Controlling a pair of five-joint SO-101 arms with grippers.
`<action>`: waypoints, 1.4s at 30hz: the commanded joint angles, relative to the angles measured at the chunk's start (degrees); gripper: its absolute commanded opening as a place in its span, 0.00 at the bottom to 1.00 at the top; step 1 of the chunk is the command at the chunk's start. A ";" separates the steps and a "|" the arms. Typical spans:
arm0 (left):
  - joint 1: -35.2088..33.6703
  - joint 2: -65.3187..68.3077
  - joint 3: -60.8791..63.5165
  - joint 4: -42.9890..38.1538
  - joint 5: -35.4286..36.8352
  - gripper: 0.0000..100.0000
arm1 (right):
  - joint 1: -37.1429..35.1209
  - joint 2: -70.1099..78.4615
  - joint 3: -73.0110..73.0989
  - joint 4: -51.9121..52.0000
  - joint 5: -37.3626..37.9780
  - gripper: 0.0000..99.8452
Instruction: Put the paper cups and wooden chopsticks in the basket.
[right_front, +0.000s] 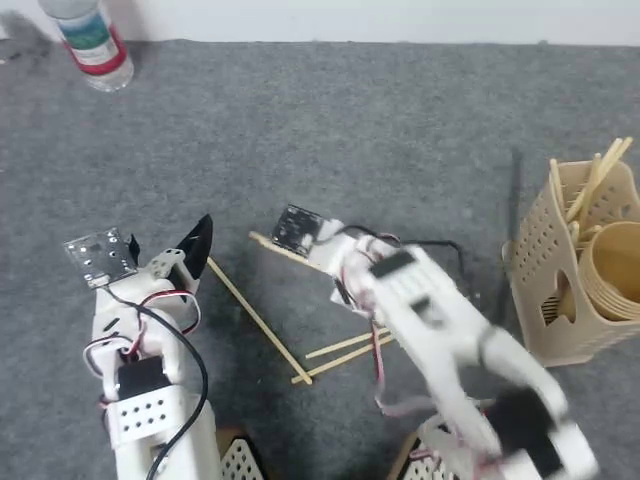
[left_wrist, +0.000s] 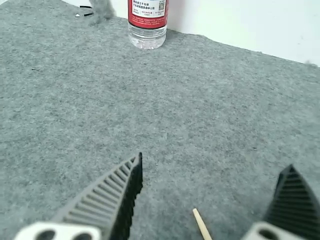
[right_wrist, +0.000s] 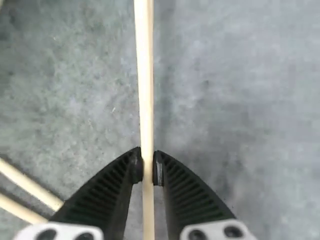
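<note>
My right gripper (right_wrist: 146, 160) is shut on a wooden chopstick (right_wrist: 144, 75) that lies along the grey felt; its free end (right_front: 268, 242) sticks out beyond the right arm in the high view. Two more chopsticks (right_front: 345, 355) lie side by side close to that arm, also seen as chopsticks (right_wrist: 25, 186) beside the gripped one. A long chopstick (right_front: 258, 320) lies diagonally between the arms, its tip (left_wrist: 201, 225) between the fingers of my open left gripper (left_wrist: 214, 167), which hangs over the felt (right_front: 165, 245). The beige basket (right_front: 545, 250) at the right holds stacked paper cups (right_front: 615, 270) and several chopsticks (right_front: 595, 180).
A water bottle with a red label (right_front: 92, 40) stands at the far left corner, also seen as a bottle (left_wrist: 147, 20) ahead of the left gripper. A thin dark shadow (right_front: 512, 220) lies next to the basket. Grey felt (right_front: 350, 130) covers the table.
</note>
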 joint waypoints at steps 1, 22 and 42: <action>0.26 -0.70 -1.27 -1.05 -0.62 0.39 | 1.36 -18.33 9.32 -6.20 -0.70 0.01; 0.26 -0.70 -1.19 -1.23 -0.70 0.39 | 17.98 -57.71 5.10 -4.26 -14.07 0.01; 0.35 -0.70 -1.19 -1.23 -0.70 0.39 | 52.79 -40.75 -7.65 -24.40 -32.62 0.01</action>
